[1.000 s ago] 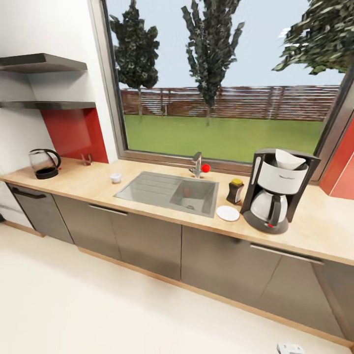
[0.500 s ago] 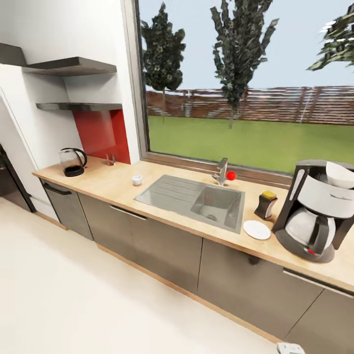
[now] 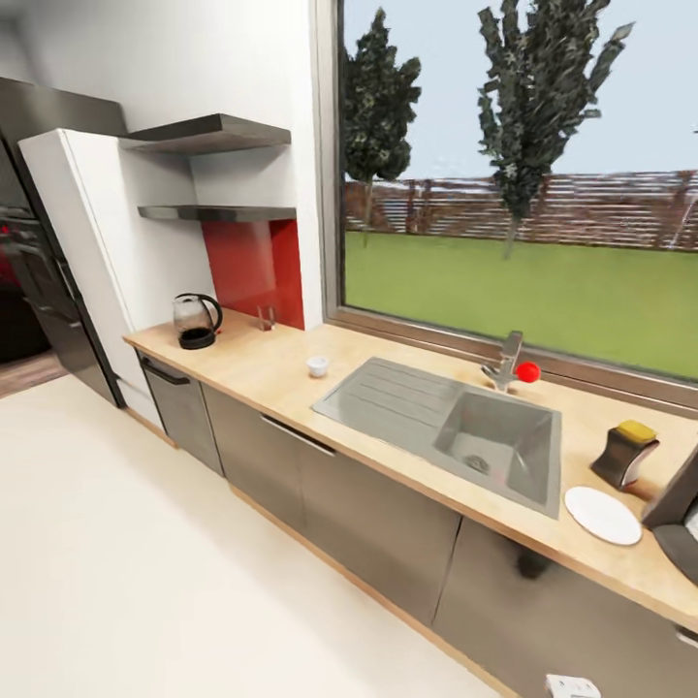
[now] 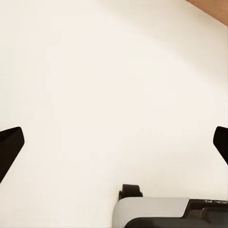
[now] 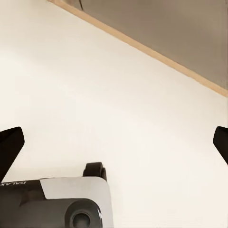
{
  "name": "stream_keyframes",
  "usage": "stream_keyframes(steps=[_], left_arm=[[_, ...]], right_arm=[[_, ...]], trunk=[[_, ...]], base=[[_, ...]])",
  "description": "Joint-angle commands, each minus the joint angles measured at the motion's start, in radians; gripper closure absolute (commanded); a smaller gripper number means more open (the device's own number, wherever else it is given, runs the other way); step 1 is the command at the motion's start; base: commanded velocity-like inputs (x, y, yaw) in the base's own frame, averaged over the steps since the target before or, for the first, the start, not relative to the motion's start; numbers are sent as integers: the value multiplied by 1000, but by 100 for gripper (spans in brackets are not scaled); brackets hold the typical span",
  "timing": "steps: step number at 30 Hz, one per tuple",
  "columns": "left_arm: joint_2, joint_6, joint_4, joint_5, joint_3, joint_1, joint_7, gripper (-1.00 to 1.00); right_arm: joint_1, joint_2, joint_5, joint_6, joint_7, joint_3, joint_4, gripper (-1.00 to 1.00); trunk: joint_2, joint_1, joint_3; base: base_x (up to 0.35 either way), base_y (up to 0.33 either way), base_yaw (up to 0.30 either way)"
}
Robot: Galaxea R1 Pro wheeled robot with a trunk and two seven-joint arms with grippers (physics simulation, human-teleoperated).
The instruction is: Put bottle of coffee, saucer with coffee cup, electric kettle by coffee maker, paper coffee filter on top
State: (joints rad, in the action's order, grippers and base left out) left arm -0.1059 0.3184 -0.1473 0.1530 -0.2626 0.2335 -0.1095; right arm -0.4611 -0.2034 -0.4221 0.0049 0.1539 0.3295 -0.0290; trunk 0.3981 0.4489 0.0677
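Observation:
On the kitchen countertop the electric kettle stands at the far left end. The coffee cup sits left of the sink. At the right end lies the saucer, with the bottle of coffee just behind it. Only a black edge of the coffee maker is in frame there. The paper coffee filter is out of view. The kitchen shelf hangs above the kettle. My left gripper and right gripper are both open over the cream floor, holding nothing.
A steel sink with a faucet and a red ball is set into the counter under the window. A white tall cabinet and a dark oven column stand left. Open floor lies before the grey cabinet fronts.
The head view has swung left, so the whole scene has slid right and the coffee maker has slipped almost off the right edge. The things themselves have not moved.

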Motion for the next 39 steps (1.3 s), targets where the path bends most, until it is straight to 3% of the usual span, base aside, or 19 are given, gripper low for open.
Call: stream_keyframes(steps=[1,11,19,23,31,39], left_arm=[[0,4,1,10,-9,1,-4,-100],[-3,4,1,-21,-11,1,-4,-100],[-4,3,0,-26,-12,1,-4,-100],[-3,2,0,-25,-11,1,-4,-100],[-4,1,0,-24,-12,1,-3,-100],[-9,1,0,-24,-12,1,-1,-100]], right_arm=[[-1,-1,-11,1,3,8,0,-100],[-1,-1,-11,1,3,8,0,-100],[2,1,-9,4,5,8,3,-100],[67,17,-3,5,9,8,4,-100],[167,35,119,4,92,8,4,-100],[216,38,142,6,106,8,5,-100]], trunk=[[2,1,2],[2,1,-3],[2,1,-7],[2,1,-8],[2,1,-8],[2,1,-8]], base=[[310,138,278],[308,140,278],[251,254,278],[234,277,278],[233,279,278],[233,279,171]])
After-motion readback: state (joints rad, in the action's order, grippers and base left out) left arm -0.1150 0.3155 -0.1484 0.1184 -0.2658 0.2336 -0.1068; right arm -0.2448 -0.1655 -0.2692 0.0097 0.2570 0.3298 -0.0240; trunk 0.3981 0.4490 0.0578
